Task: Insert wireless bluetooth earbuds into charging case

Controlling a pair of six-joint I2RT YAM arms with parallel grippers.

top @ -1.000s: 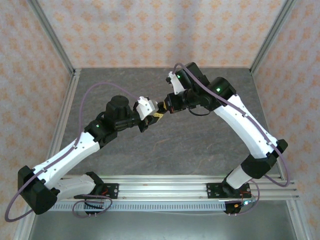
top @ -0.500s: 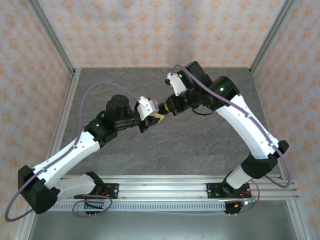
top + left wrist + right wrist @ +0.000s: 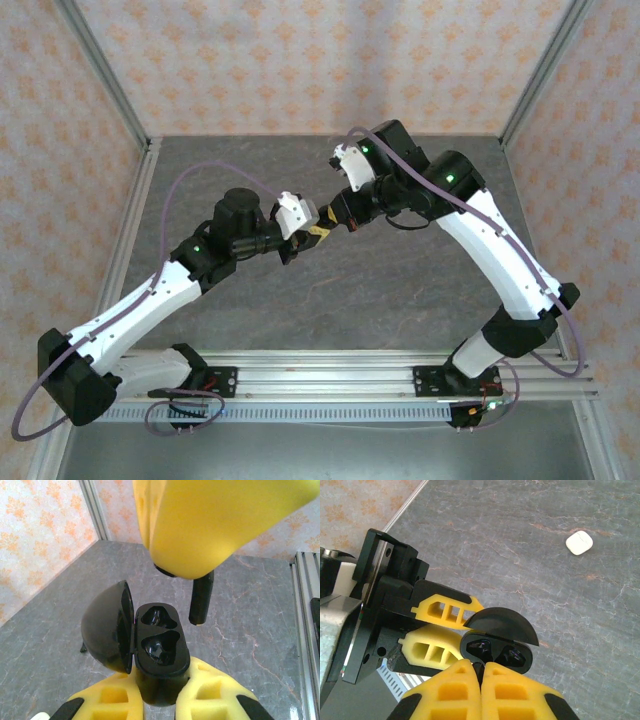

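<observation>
R gripper (image 3: 481,666) has its yellow fingers pressed together, w/ a black earbud (image 3: 201,600) pinched at the tips. L gripper (image 3: 160,682) is clamped on the bottom end of the black charging case (image 3: 161,640) and holds it up off the table (image 3: 260,630), about mid-table between the two arms. Lid (image 3: 107,627) is swung open to one side. Both wells (image 3: 159,649) look empty.

What matters: in the L wrist view the earbud hangs down from above, stem pointing down. It sits just beside the case rim, on the side away from the lid, next to the far well (image 3: 156,617). It's not over a well yet, and I see a thin gap, so prob. not touching. The case's long side runs away from the L gripper. The earbud's long side stands nearly upright, tipped a bit.

My guess: R arm needs a small slide toward the lid, then down. Risk: the stem catches the rim & slips out.

A small white thing (image 3: 579,543), maybe a white case, lies on the table well apart from the case.
</observation>
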